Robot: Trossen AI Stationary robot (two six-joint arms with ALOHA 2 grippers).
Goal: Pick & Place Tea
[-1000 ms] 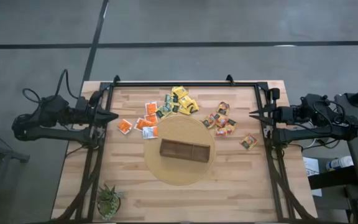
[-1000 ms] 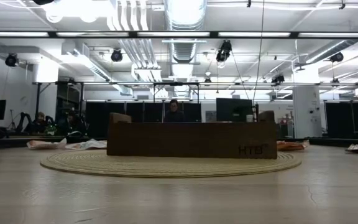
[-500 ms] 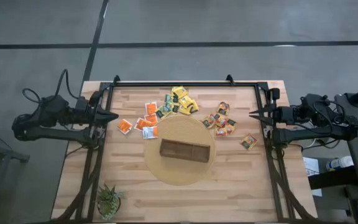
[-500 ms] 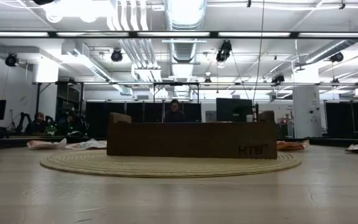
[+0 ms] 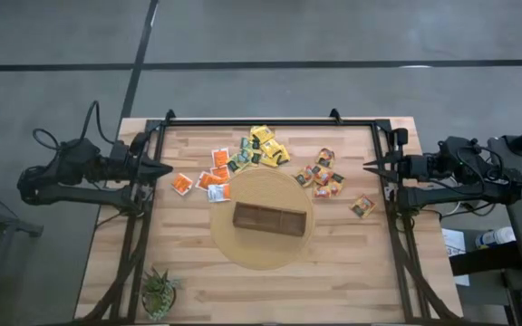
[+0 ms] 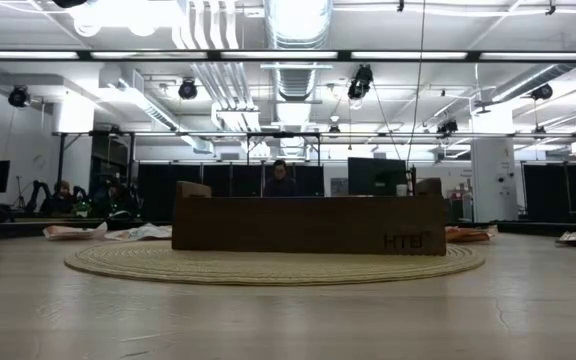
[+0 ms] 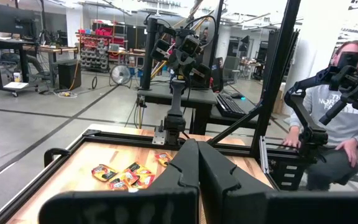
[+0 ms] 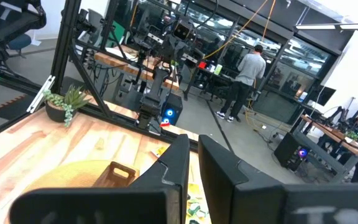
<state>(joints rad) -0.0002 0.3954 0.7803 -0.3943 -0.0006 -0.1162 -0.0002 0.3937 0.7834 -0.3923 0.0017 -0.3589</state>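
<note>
The brown box (image 5: 270, 219) sits at the centre of the round woven mat (image 5: 263, 254), with no sachet inside it. The tea sachets (image 5: 263, 149) lie beyond the box toward the far table edge, in three loose groups: orange ones (image 5: 208, 179) nearer the left gripper (image 5: 167, 168), mixed ones (image 5: 323, 177) nearer the right gripper (image 5: 368, 166). Both grippers hover at opposite table edges, the left one's fingers pressed together, the right one's slightly apart, holding nothing. Each arm points inward at its nearest group.
</note>
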